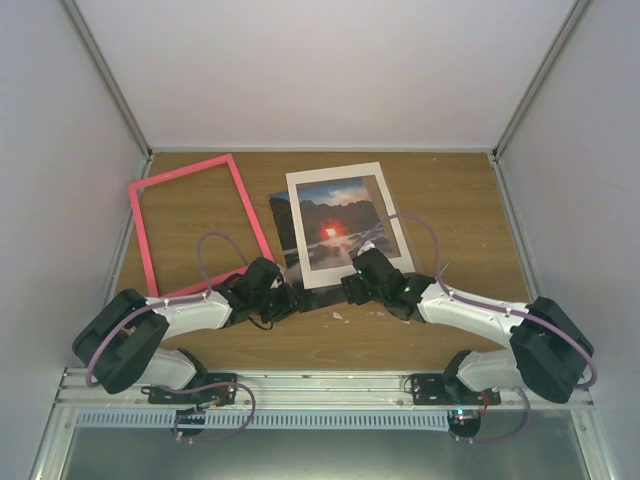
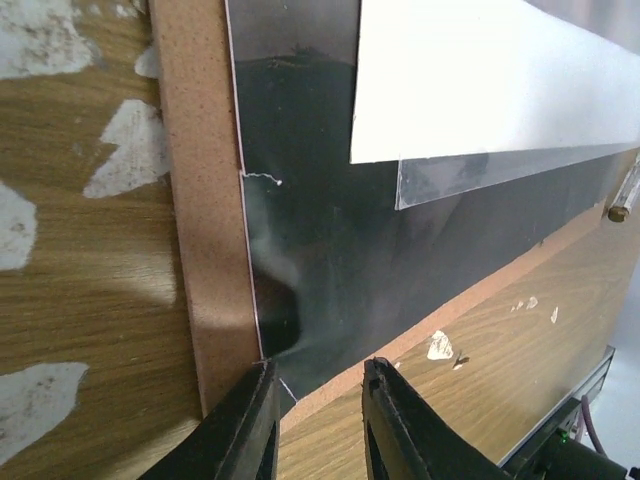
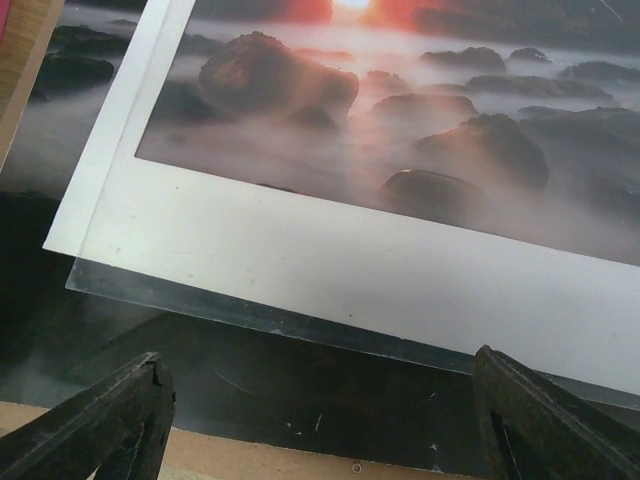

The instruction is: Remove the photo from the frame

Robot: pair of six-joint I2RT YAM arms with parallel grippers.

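The pink-red frame [image 1: 143,226] lies empty on the table at the left. The photo [image 1: 283,228], a seascape with a red sun, lies apart from it at centre on a brown backing board [image 2: 200,200]. A white mat board [image 1: 345,180] and a clear sheet [image 2: 500,170] lie skewed on top of it. My left gripper [image 2: 318,385] is open by a narrow gap, low at the photo's [image 2: 330,260] near corner. My right gripper [image 3: 318,358] is wide open just above the photo's dark near edge [image 3: 300,390], with the mat [image 3: 350,270] beyond it.
The table [image 1: 450,200] is worn wood with pale chipped patches. White walls close in the left, right and back. The arms' base rail [image 1: 320,385] runs along the near edge. Both wrists sit close together at the photo's near edge.
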